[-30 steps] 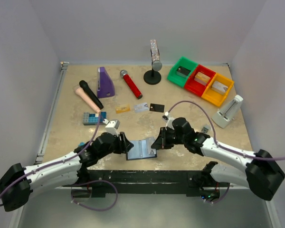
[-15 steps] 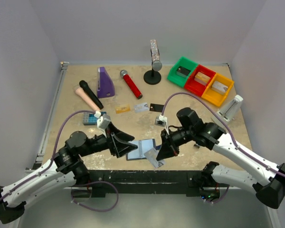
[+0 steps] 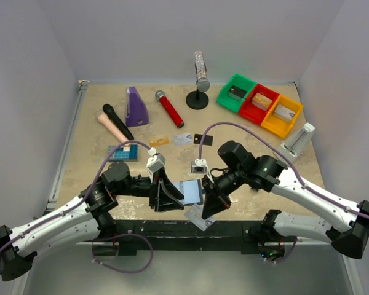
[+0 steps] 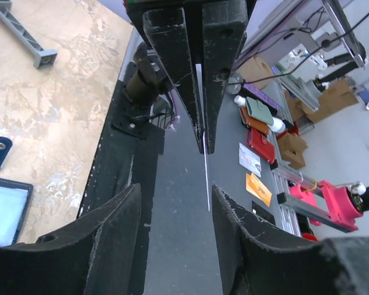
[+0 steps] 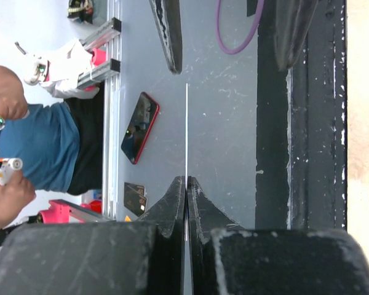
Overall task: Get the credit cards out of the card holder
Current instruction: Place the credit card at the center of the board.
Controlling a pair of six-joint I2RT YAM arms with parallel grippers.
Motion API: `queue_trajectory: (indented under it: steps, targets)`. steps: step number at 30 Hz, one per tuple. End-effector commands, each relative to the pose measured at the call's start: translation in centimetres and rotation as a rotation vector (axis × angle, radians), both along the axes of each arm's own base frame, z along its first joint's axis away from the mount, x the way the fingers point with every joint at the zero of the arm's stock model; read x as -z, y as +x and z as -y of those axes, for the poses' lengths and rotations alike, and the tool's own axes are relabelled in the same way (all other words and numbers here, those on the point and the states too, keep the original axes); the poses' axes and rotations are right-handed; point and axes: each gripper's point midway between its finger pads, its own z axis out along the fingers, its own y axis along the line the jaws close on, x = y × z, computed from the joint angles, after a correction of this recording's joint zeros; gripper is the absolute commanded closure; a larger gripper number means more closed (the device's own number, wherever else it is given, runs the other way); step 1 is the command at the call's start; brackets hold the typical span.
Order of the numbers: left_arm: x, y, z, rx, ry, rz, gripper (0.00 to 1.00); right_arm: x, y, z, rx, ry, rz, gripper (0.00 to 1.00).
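The card holder (image 3: 189, 192) lies open near the table's front edge, its pale blue inside up; it also shows in the left wrist view as the card holder (image 4: 3, 206). My right gripper (image 3: 210, 206) hangs over the front rail, shut on a pale silvery card (image 3: 197, 217), seen edge-on as a thin card (image 5: 186, 123) past the right gripper (image 5: 186, 182). My left gripper (image 3: 166, 195) faces it, open; the card (image 4: 205, 160) points toward the gap of the left gripper (image 4: 175, 193). Orange-gold (image 3: 159, 141), silvery (image 3: 182, 139) and black (image 3: 203, 139) cards lie mid-table.
A studded blue block (image 3: 123, 152) sits behind the left arm. Behind stand a black microphone (image 3: 118, 121), a purple stand (image 3: 136, 106), a red microphone (image 3: 170, 108), a glittery tube on a round base (image 3: 199, 80), green, red and orange bins (image 3: 259, 104) and a white holder (image 3: 298, 142).
My right gripper has drawn a pale card out of the holder and carried it over the front rail. My left gripper has left the holder and swung right to face the card.
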Motion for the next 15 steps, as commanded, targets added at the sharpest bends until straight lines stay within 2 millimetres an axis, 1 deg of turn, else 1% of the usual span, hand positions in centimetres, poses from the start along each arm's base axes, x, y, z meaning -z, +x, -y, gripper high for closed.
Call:
queue_trajectory:
  steps: [1,9,15]
  targets:
    - [-2.78,-1.28,0.47,0.078,-0.084,0.046,0.47,-1.12,0.07,-0.37,-0.022,0.012,0.042,1.00]
    - [-2.62,-1.75,1.08,0.113,-0.092,0.020,0.53,-1.14,0.50,-0.91,-0.018,0.000,0.057,1.00]
    - [-2.22,-2.09,1.41,0.137,-0.082,0.010,0.65,-1.26,0.65,-1.07,-0.015,-0.003,0.063,1.00]
